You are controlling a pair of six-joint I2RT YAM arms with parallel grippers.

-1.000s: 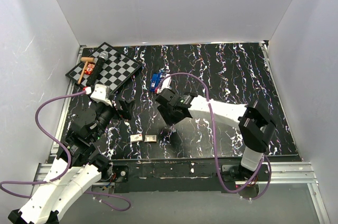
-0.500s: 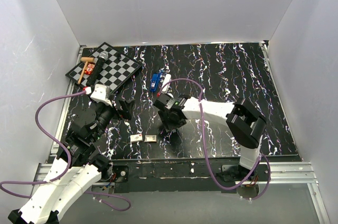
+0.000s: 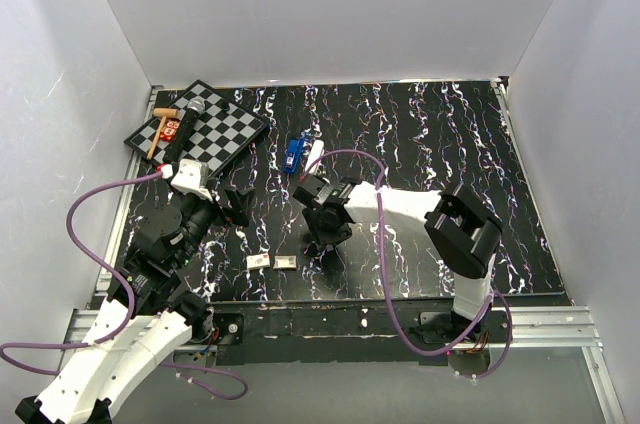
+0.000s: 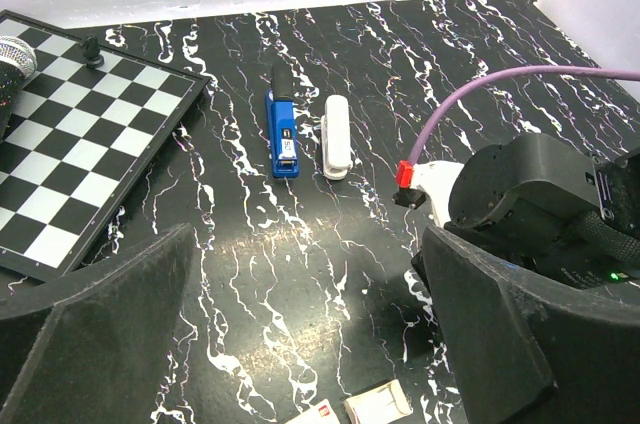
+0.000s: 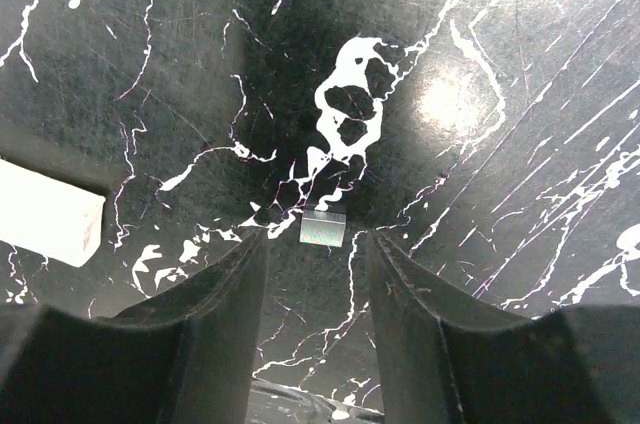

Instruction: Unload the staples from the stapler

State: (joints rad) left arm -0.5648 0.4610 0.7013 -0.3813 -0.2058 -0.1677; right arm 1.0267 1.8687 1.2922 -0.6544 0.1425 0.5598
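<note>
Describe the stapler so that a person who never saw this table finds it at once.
On the black white-veined table, find the black-and-white chessboard in the far left corner. Just right of it lies the small stapler, bright blue, beside a separate white object. The two tan-white blocks lie near the front edge and have no blue.

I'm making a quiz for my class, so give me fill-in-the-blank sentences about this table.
The white object lies beside a separate ___ object.
The board at the far left has a ___ pattern.
The left fingers stand wide ___.
A silvery piece lies ___ the right fingers.
Missing: blue; checkered; open; between.
</note>
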